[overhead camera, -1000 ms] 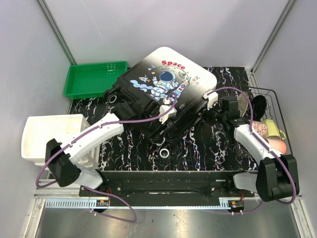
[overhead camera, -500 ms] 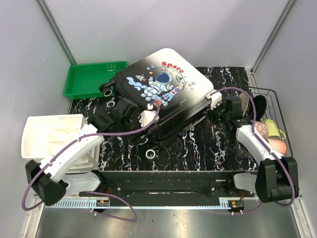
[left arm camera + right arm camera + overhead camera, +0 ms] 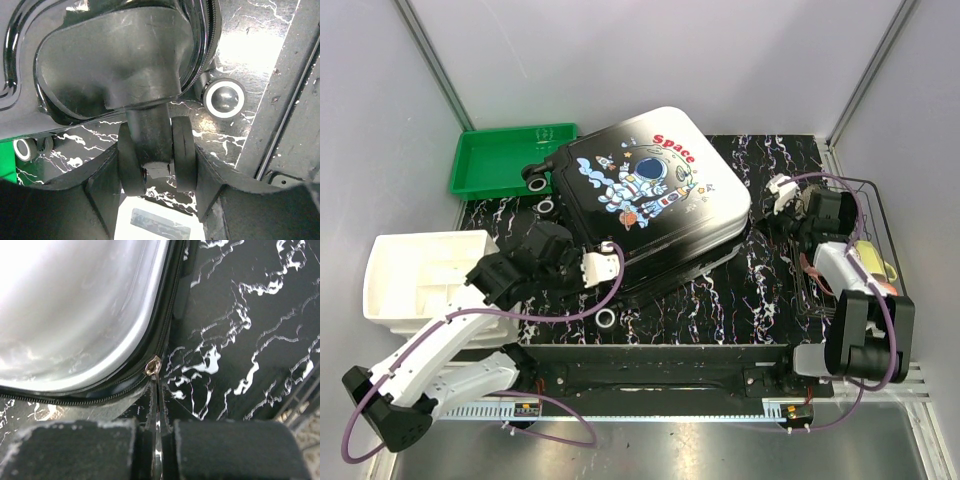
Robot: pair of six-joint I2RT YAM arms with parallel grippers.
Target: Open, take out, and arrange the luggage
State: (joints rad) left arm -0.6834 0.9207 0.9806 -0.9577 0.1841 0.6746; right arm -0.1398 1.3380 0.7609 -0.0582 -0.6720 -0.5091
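Our left gripper [image 3: 156,179] squeezes a dark wheel [image 3: 183,155] on the luggage [image 3: 655,195]. Our right gripper [image 3: 156,407] pinches its zip pull [image 3: 153,365]. We see the luggage lying picture-side up on the black table [image 3: 770,290], near the green bin [image 3: 500,160].

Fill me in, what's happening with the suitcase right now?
The luggage lies on the table with its shell looking shut. The left arm has its jaws closed around one caster at the near corner. The right arm has its jaws pinched on the zipper pull at the right side.
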